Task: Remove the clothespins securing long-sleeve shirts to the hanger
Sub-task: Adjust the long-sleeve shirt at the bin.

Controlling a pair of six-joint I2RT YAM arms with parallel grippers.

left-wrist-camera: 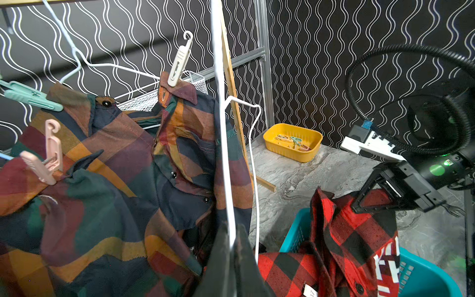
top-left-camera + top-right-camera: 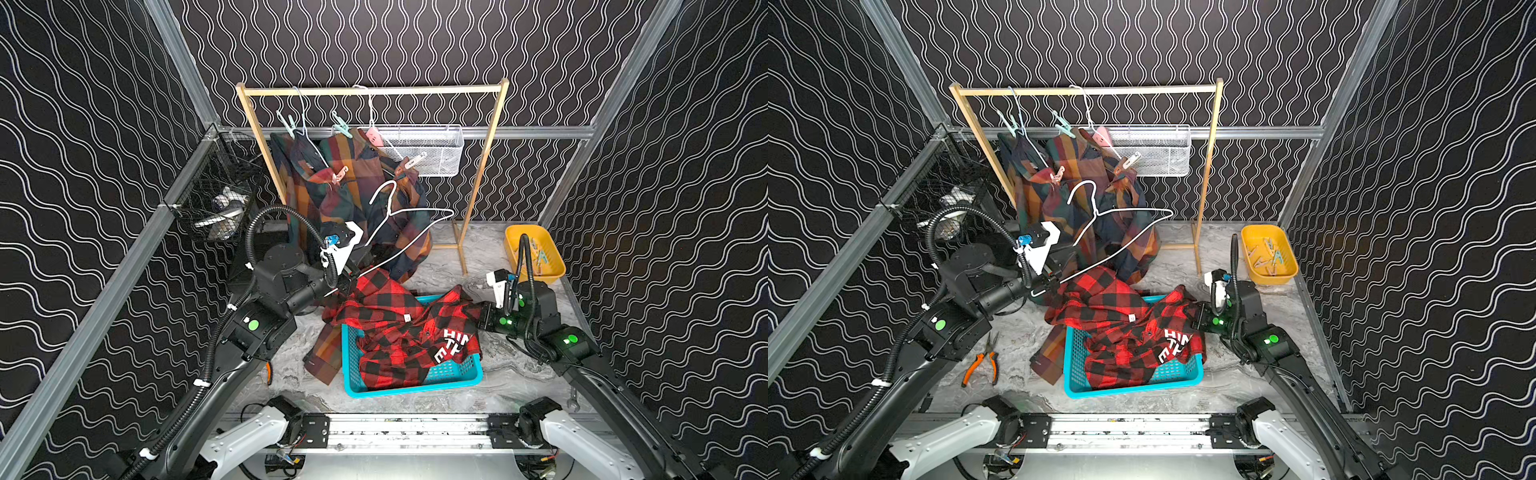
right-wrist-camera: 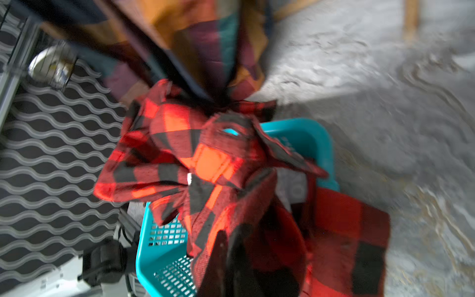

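Here, the left tool point(image 2: 352, 277), clamped on a bare hanger point(image 2: 399, 224), is sitting nearer the pegs point(image 2: 340, 174) pinning plaid shirts point(image 2: 353, 199) at upper centre, above and beyond it; the right tool point(image 2: 477, 318) is pinching the red shirt point(image 2: 390, 328).

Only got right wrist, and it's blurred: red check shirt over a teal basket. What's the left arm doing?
Observer: Left gripper is shut on a bare white hanger, held in the air below the rack rail.
Operator: Any pegs up there?
Observer: Yes. Clothespins in mint, pink and cream pin two multicolour check shirts hanging on the rail.
Operator: Does right actually have the red shirt?
Observer: Left wrist view says yes: right gripper is shut on a raised fold of the red check shirt.
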